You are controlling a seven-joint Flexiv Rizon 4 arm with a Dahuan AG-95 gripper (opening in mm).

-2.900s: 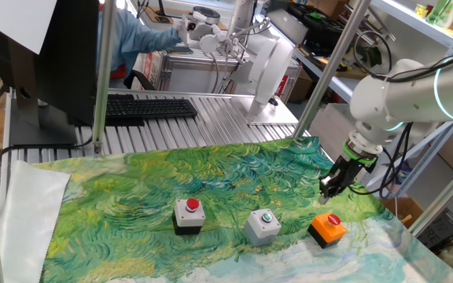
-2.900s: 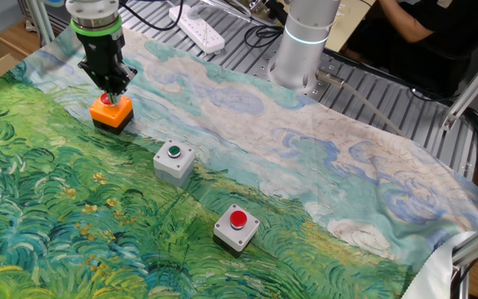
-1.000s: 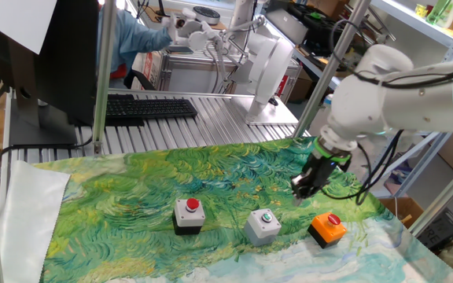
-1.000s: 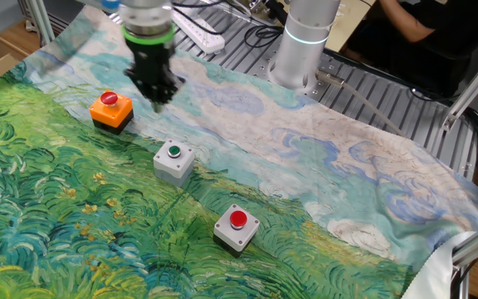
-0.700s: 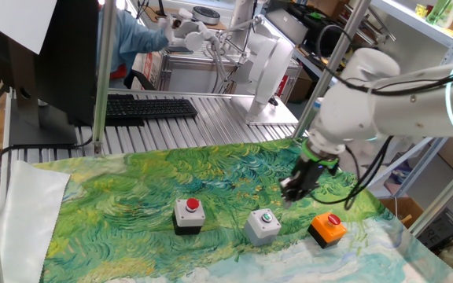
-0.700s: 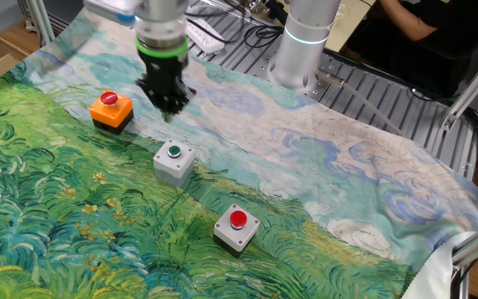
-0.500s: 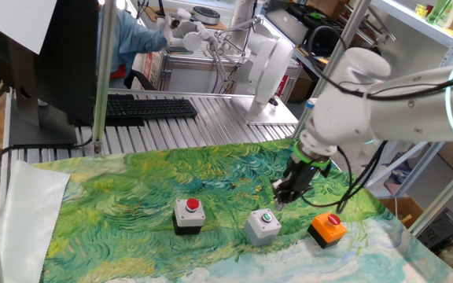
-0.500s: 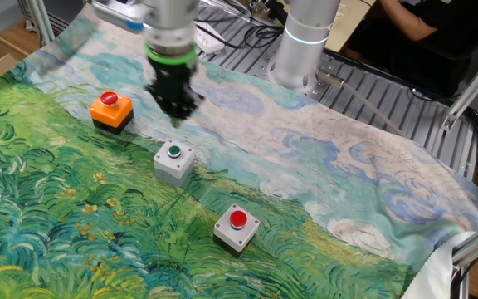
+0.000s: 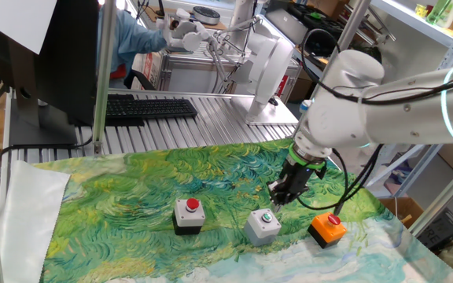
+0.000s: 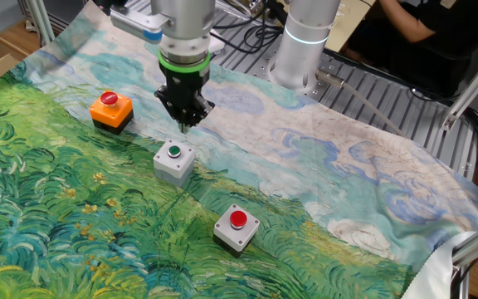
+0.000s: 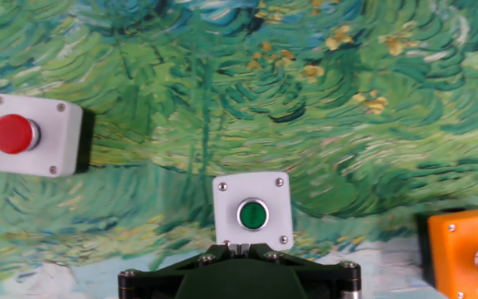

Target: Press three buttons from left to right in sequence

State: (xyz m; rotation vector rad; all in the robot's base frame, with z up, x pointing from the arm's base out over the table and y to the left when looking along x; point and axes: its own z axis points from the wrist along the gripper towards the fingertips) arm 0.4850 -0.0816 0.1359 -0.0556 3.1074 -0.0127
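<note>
The gripper (image 10: 184, 121) points straight down, fingers closed together with nothing between them, hovering just above and behind the green button (image 10: 173, 152) at centre frame. The arm (image 9: 352, 79) bends in from the right of one fixed view. In the hand view the white box (image 11: 33, 134) sits left, the green button centre, and the orange box (image 11: 471, 249) is cut off lower right; the fingertips show at the bottom centre there.
</note>
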